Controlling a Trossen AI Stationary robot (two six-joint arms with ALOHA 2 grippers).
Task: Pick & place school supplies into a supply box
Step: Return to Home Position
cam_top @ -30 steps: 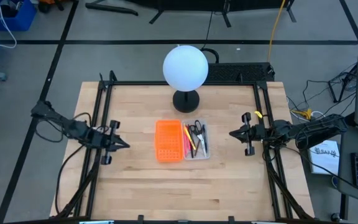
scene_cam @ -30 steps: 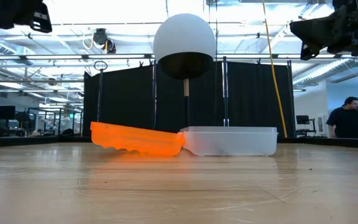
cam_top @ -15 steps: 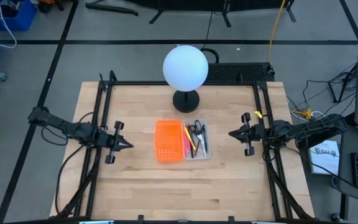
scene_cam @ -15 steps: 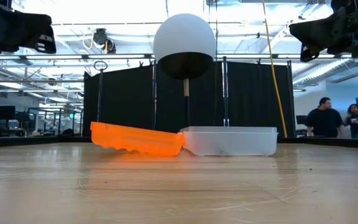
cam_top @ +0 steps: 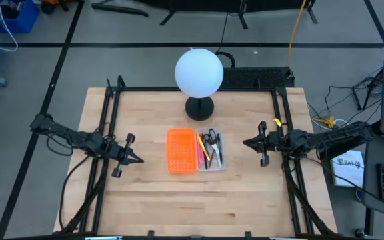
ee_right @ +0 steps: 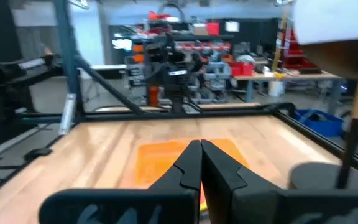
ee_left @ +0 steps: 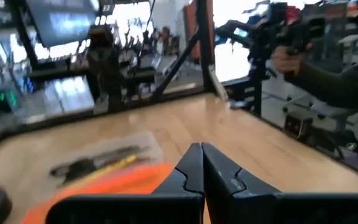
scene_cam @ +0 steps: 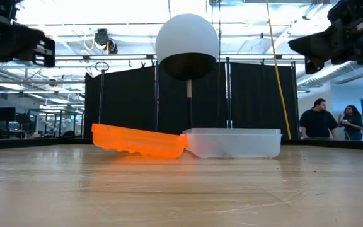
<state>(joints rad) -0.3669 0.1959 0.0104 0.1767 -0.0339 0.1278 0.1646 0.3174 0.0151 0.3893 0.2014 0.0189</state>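
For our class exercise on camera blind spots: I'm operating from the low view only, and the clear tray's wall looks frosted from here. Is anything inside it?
Observer: Yes. The high view shows the supply box holding pens and small scissors.
Operator: Are the grippers carrying anything?
Observer: No. The wrist views show the left gripper and the right gripper shut on nothing.
Operator: Where do they sit?
Observer: From above, the left gripper is to the left of the orange perforated piece and the right gripper is to the right of the box. Neither touches them.
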